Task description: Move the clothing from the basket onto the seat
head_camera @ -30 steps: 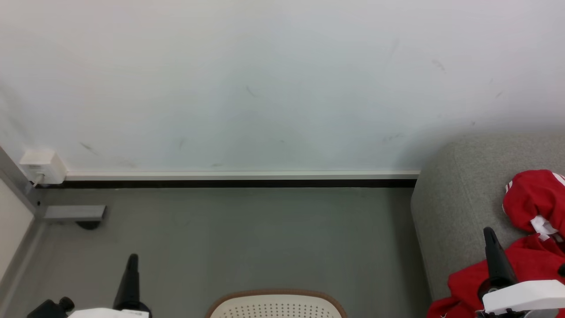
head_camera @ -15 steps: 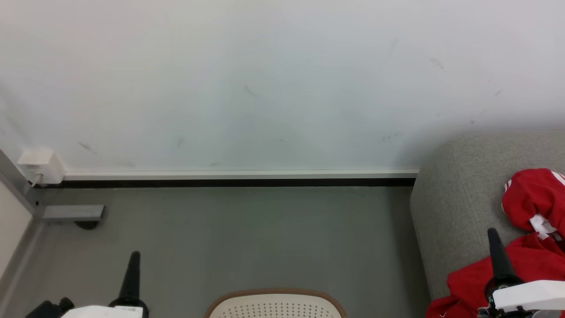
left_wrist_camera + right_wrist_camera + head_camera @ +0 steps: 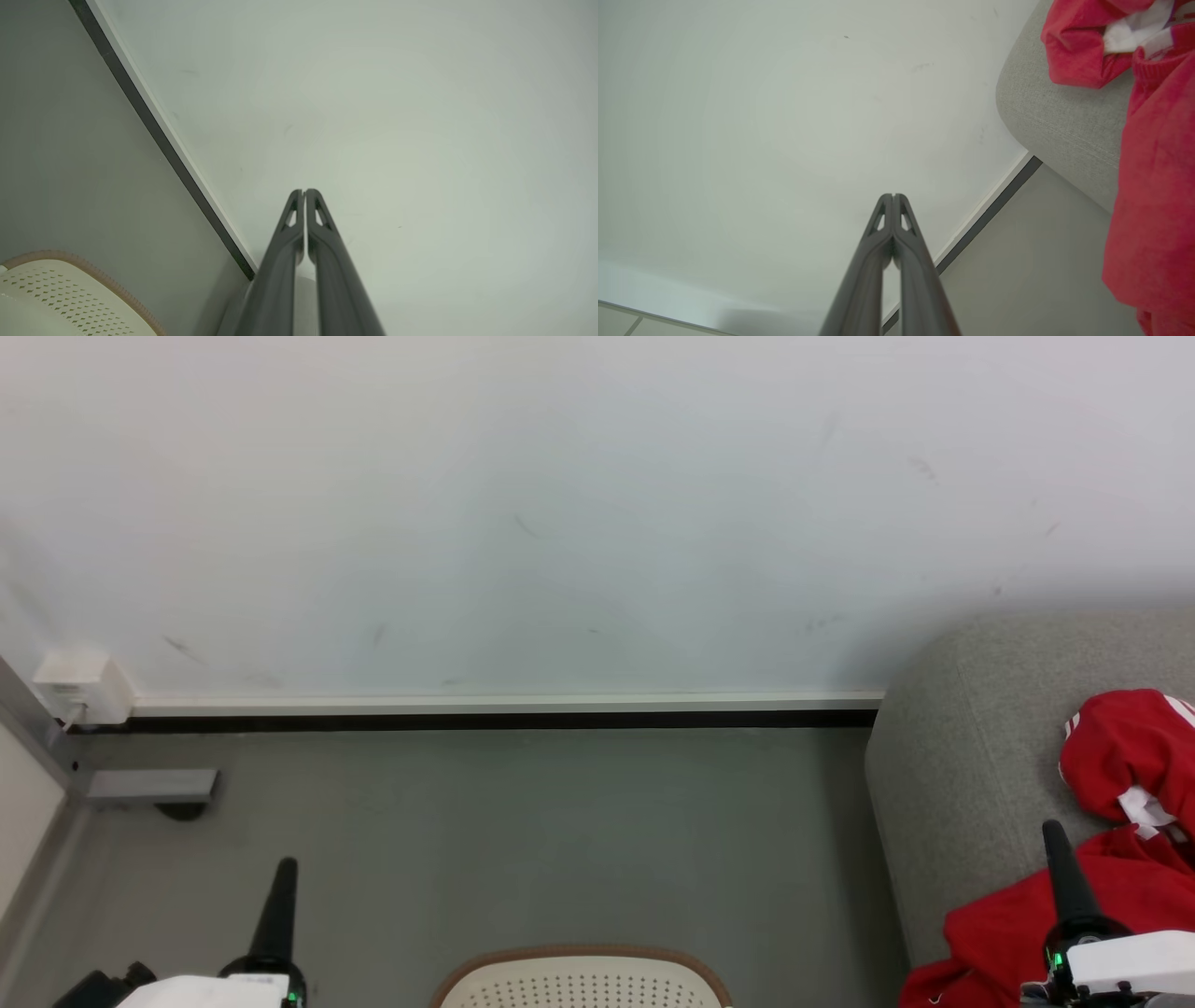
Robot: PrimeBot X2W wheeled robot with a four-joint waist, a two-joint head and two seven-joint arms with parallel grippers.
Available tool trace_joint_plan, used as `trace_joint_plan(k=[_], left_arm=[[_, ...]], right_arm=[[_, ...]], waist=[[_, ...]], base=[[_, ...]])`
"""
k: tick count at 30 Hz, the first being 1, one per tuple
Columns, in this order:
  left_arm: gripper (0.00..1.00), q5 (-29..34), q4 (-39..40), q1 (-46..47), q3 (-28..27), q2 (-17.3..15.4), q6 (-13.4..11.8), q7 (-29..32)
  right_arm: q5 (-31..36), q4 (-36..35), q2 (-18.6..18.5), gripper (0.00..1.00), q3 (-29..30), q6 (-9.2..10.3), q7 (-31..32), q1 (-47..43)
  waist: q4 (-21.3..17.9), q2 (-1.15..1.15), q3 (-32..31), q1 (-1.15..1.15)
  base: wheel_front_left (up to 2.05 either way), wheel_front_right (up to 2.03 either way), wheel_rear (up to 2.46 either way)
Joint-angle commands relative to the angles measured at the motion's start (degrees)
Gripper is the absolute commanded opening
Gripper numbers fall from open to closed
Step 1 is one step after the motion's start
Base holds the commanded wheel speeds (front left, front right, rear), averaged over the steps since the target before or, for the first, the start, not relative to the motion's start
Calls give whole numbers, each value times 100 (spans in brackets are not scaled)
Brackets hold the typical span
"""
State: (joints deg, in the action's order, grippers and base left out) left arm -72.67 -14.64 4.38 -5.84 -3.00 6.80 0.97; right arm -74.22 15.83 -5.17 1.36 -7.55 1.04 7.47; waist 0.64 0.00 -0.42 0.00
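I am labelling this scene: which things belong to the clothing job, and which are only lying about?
Job: bright red soft garments with white trim; cream-white perforated plastic basket with brown rim; grey fabric sofa seat.
Lying about: small white wall box; grey floor bar.

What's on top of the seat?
Red clothing lies on the grey seat: one bunched piece, another draping over its edge. Whatever lies beneath them is covered.

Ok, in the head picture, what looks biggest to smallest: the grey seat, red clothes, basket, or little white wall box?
1. grey seat
2. red clothes
3. basket, cut off at the bottom edge, so its true size is unsure
4. white wall box
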Motion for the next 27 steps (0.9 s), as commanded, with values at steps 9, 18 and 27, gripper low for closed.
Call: trace_joint_plan(k=[9, 18, 27], left_arm=[[0, -495, 53, 123, -43, -21, 43, 147], [0, -896, 57, 153, -52, -14, 57, 262], [0, -1213, 60, 162, -59, -8, 66, 358]], right_arm=[[-463, -92, 55, 0, 155, 8, 142, -35], [-823, -116, 92, 0, 253, 9, 249, -66], [-1120, -143, 136, 0, 345, 10, 352, -95]], waist=[[-12, 0, 11, 0], [-24, 0, 22, 0], [-35, 0, 32, 0]], base=[[0, 0, 0], [0, 0, 0], [0, 0, 0]])
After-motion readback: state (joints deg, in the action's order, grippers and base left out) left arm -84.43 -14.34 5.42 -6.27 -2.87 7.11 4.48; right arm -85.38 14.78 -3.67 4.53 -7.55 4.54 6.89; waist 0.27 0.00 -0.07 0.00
